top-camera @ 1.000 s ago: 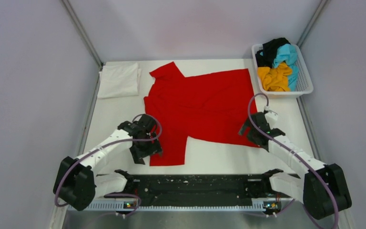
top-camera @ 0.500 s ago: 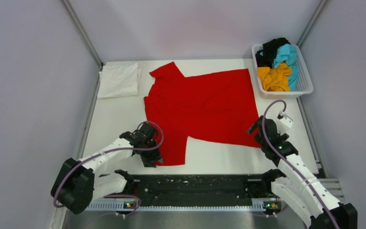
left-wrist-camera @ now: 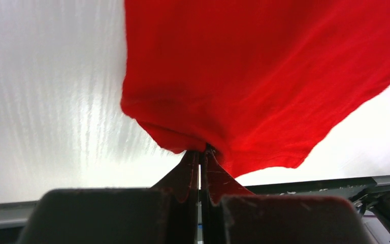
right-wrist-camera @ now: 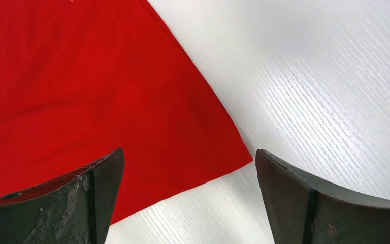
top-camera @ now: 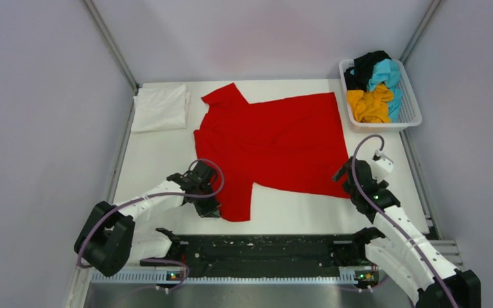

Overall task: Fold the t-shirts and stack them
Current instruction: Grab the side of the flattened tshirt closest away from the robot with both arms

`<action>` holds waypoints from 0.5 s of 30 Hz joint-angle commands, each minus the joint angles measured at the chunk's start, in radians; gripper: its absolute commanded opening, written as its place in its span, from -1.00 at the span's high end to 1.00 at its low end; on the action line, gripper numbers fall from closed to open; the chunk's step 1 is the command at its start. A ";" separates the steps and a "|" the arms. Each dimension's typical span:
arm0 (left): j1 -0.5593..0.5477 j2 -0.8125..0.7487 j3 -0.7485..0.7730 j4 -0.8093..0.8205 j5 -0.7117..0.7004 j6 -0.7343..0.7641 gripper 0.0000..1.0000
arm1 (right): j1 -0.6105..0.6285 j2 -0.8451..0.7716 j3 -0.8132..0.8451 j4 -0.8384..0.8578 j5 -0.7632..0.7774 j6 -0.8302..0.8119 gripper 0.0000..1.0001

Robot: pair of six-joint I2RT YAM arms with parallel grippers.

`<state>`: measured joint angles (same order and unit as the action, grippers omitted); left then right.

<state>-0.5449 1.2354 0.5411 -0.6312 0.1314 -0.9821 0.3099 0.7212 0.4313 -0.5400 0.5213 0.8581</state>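
A bright red t-shirt (top-camera: pixel 276 138) lies spread flat in the middle of the white table. My left gripper (top-camera: pixel 208 208) is shut on the hem of its near-left sleeve, and in the left wrist view the red cloth (left-wrist-camera: pixel 264 76) bunches into the closed fingertips (left-wrist-camera: pixel 201 151). My right gripper (top-camera: pixel 341 174) hovers open over the shirt's near-right corner (right-wrist-camera: pixel 81 86); that corner shows between the wide-apart fingers (right-wrist-camera: pixel 101 173), which grip nothing. A folded white t-shirt (top-camera: pixel 160 108) rests at the far left.
A white mesh basket (top-camera: pixel 412 119) at the far right holds crumpled orange-yellow (top-camera: pixel 369 106), turquoise (top-camera: pixel 388 74) and black (top-camera: pixel 364 64) shirts. Grey walls enclose the table on three sides. A black rail (top-camera: pixel 263 247) runs along the near edge between the arm bases.
My left gripper went from open to shut on the red sleeve's hem and slid slightly to the right. The right arm rose a little, jaws open.
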 commanded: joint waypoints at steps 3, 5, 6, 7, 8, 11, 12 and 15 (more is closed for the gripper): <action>-0.010 0.004 -0.087 0.150 -0.138 0.022 1.00 | -0.008 0.057 -0.023 0.025 0.008 0.013 -0.97; -0.013 -0.039 -0.106 0.143 -0.120 0.027 1.00 | -0.008 0.083 -0.034 0.036 0.002 0.025 -0.98; -0.014 -0.064 -0.122 0.141 -0.102 0.028 1.00 | -0.009 0.094 -0.040 0.045 0.000 0.031 -0.97; -0.015 -0.102 -0.135 0.140 -0.093 0.026 1.00 | -0.008 0.105 -0.047 0.055 0.001 0.038 -0.97; -0.016 -0.129 -0.147 0.140 -0.086 0.027 1.00 | -0.008 0.117 -0.056 0.067 0.001 0.046 -0.96; -0.018 -0.211 -0.168 0.141 -0.075 0.035 1.00 | -0.008 0.145 -0.087 0.133 -0.019 0.053 -0.92; -0.018 -0.232 -0.170 0.139 -0.082 0.036 1.00 | -0.009 0.156 -0.094 0.156 -0.024 0.054 -0.90; -0.019 -0.262 -0.161 0.136 -0.105 0.033 1.00 | -0.011 0.198 -0.103 0.196 -0.030 0.043 -0.83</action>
<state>-0.5591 1.0035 0.3950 -0.4767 0.1043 -0.9695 0.3096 0.8787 0.3386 -0.4438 0.5034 0.8940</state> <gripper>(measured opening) 0.015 0.937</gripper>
